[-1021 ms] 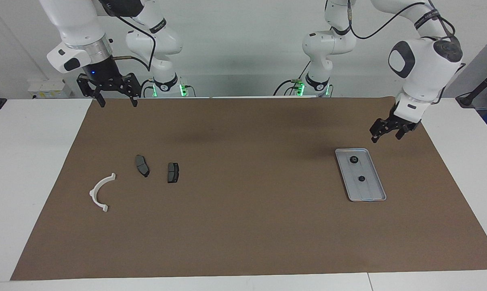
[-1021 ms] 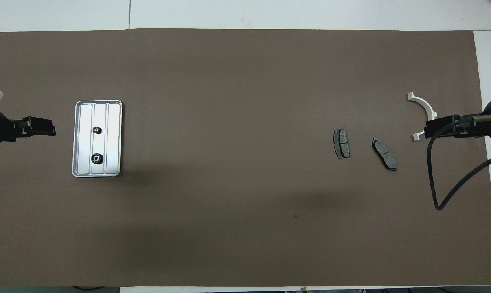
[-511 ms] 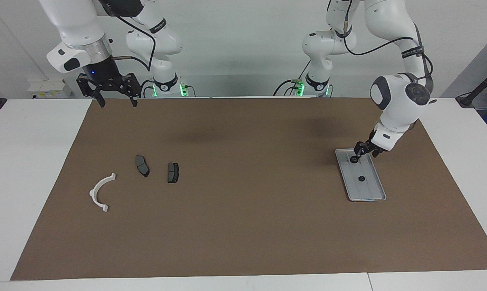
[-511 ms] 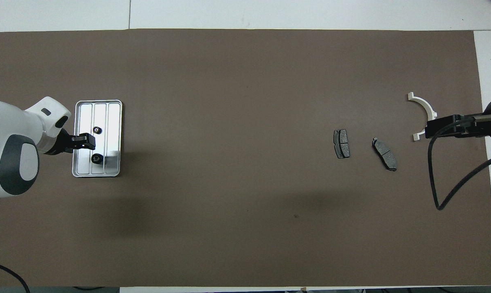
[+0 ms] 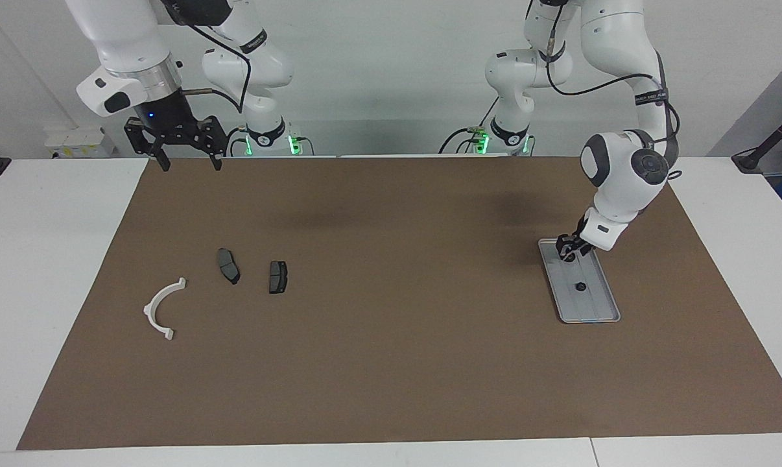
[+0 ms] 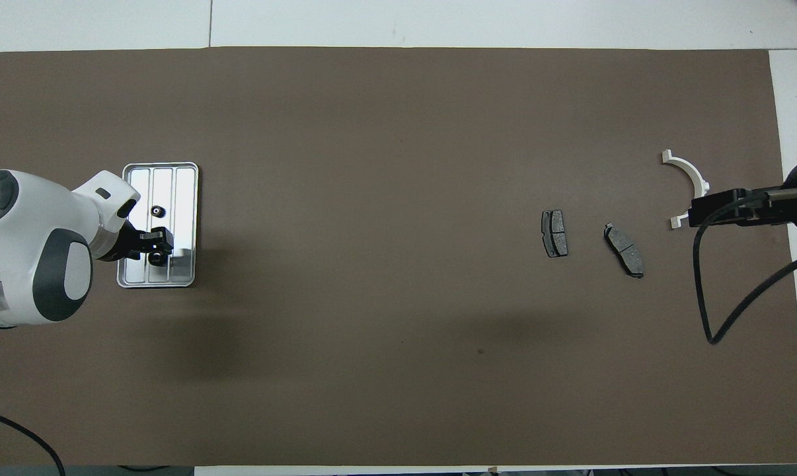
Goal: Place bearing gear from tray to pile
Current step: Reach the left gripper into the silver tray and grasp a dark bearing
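Bearing gear (image 6: pixel 156 257): small dark toothed ring in the ridged silver-grey tray (image 5: pixel 598 310), middle right of the facing frame, at the tray end nearer the robots, between the closing fingers of the left gripper (image 5: pixel 567 251); a second bearing gear (image 5: pixel 580 287) lies loose in the tray's middle. Pile, middle left of the facing frame: white semicircular arc (image 5: pixel 161 309) and two dark brake pads (image 5: pixel 228 265) (image 5: pixel 277 276) on the brown mat (image 5: pixel 391 363). Right gripper (image 5: pixel 185 159): waiting, fingers spread, above the mat's left end.
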You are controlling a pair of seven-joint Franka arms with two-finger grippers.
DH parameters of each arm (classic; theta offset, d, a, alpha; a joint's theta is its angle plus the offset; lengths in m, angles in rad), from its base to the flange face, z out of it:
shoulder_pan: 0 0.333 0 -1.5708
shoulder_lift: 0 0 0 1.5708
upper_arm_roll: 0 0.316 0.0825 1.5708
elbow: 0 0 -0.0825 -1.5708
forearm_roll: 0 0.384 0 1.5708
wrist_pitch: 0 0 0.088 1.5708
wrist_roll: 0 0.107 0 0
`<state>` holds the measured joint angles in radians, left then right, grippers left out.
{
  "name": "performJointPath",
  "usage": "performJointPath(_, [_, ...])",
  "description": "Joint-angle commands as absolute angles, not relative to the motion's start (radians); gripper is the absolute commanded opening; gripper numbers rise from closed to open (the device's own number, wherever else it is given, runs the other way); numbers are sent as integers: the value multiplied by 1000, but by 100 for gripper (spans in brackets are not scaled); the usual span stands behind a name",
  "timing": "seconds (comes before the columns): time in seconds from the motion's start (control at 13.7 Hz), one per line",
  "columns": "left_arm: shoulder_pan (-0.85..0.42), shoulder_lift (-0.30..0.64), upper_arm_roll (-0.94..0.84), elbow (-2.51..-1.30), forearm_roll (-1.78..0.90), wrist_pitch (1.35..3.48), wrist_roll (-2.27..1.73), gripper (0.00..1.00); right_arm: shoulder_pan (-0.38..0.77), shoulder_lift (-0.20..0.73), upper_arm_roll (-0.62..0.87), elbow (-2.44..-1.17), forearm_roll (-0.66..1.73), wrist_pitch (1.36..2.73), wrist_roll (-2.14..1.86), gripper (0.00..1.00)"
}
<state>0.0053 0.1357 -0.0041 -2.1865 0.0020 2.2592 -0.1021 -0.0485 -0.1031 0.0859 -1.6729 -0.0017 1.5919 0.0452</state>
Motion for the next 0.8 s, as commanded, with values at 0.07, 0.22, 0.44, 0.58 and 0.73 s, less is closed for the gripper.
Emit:
performJointPath(0.07, [6, 123, 3, -2217, -8, 2292, -107, 57, -60, -114, 95, -1672, 18, 1572, 14, 100])
performJointPath(0.22, [6, 123, 3, -2235, -8, 2309, -110, 57, -60, -115, 97, -1672, 18, 1572, 14, 100])
performJointPath(0.44, [5, 133, 3, -2252, -8, 2332, -109, 56, -60, -115, 97, -1672, 18, 1571, 14, 100])
performJointPath(0.58, [5, 137, 3, -2250, -8, 2335, -109, 56, -60, -117, 97, -1672, 18, 1571, 14, 100])
performJointPath(0.73, [6, 137, 3, -2250, -8, 2335, -104, 56, -60, -117, 97, -1672, 18, 1569, 14, 100])
